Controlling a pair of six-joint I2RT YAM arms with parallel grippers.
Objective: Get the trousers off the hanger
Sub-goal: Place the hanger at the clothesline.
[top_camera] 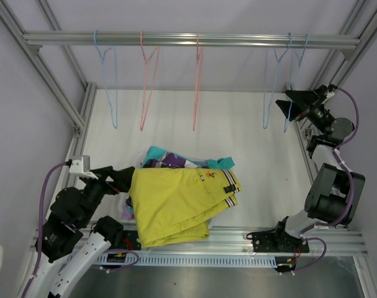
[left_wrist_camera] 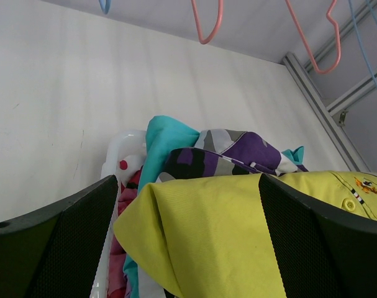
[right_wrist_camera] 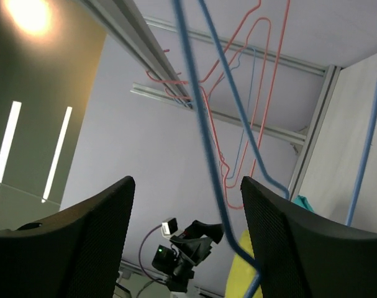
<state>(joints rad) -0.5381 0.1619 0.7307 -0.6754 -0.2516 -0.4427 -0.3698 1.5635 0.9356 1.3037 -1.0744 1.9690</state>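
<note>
- rail [top_camera: 188, 40] run across far end, above bench [top_camera: 256, 149]
- five hangers [top_camera: 197, 81] hung from rail: three left of centre, rightmost pair [top_camera: 281, 87] close together at right
- trouser pile [top_camera: 176, 198] laid on near part of bench, left of centre
- topmost trousers [top_camera: 169, 208] spread over rest; others shown behind and at left edge
- left gripper [top_camera: 121, 179] placed just beside pile's left edge, jaws apart, corner of topmost trousers seen between them
- right gripper [top_camera: 286, 99] raised at far right, at rightmost pair, wire seen between spread jaws

Overhead, we view the whole bench [top_camera: 250, 143]. Our left wrist view sits close, trousers [left_wrist_camera: 225, 236] just beyond the left fingers [left_wrist_camera: 64, 242]; our right wrist view tilts upward, hangers [right_wrist_camera: 202, 124] between the right fingers [right_wrist_camera: 70, 242].
</note>
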